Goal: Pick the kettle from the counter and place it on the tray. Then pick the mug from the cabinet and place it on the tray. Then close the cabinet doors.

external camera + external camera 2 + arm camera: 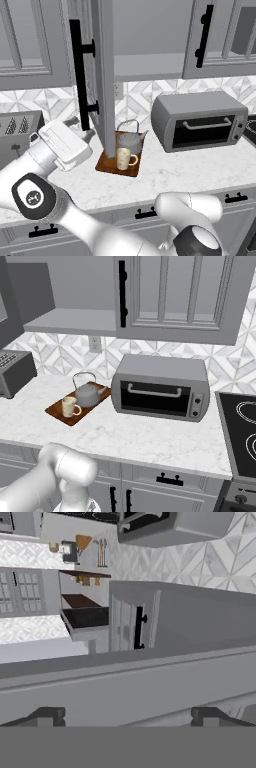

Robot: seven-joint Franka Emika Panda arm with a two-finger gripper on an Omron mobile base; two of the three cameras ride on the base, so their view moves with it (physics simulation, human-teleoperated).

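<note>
Fingers (127, 717) spread wide and empty at the open left door (102, 75); kettle (129, 139) and mug (124, 158) both sit on the tray (111, 165).

Nearest, the white arm rises from the base and its hand reaches up just beside the open left door, near that door's long black handle (78, 75); in the hand view the two dark fingers stand far apart with nothing between them. Past the arm, on the marble surface (150, 438), the tray lies with the mug at its front and the kettle just behind it. A toaster oven (160, 388) stands right of the tray, a toaster (15, 372) left of it. Above, the cabinet (75, 318) shows its grey shelf; the right door (177, 296) is shut.
</note>
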